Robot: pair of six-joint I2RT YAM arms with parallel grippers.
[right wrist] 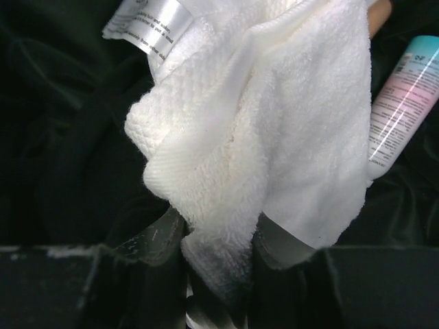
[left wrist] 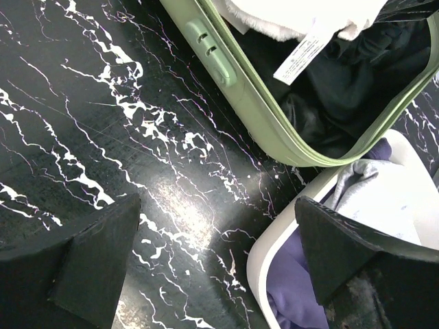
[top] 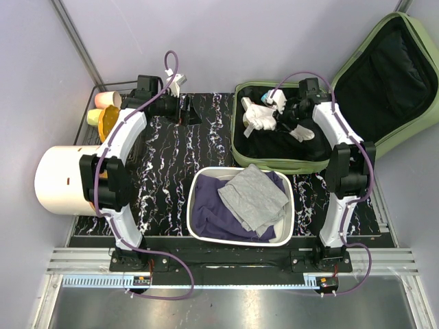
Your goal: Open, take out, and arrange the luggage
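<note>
White towel (right wrist: 288, 137) pinched in right gripper (right wrist: 221, 240), half-hiding bottle (right wrist: 405, 96); left gripper (left wrist: 216, 226) wide; luggage (top: 237, 127) interior murky.

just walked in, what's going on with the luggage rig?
The luggage lies open on the table, lid thrown back. The right tool is down inside it with a white towel pinched between its fingers, next to a pastel bottle. The left tool hangs open and empty over the table beside the luggage's rim. The white bin in front holds a grey garment and a purple one.
</note>
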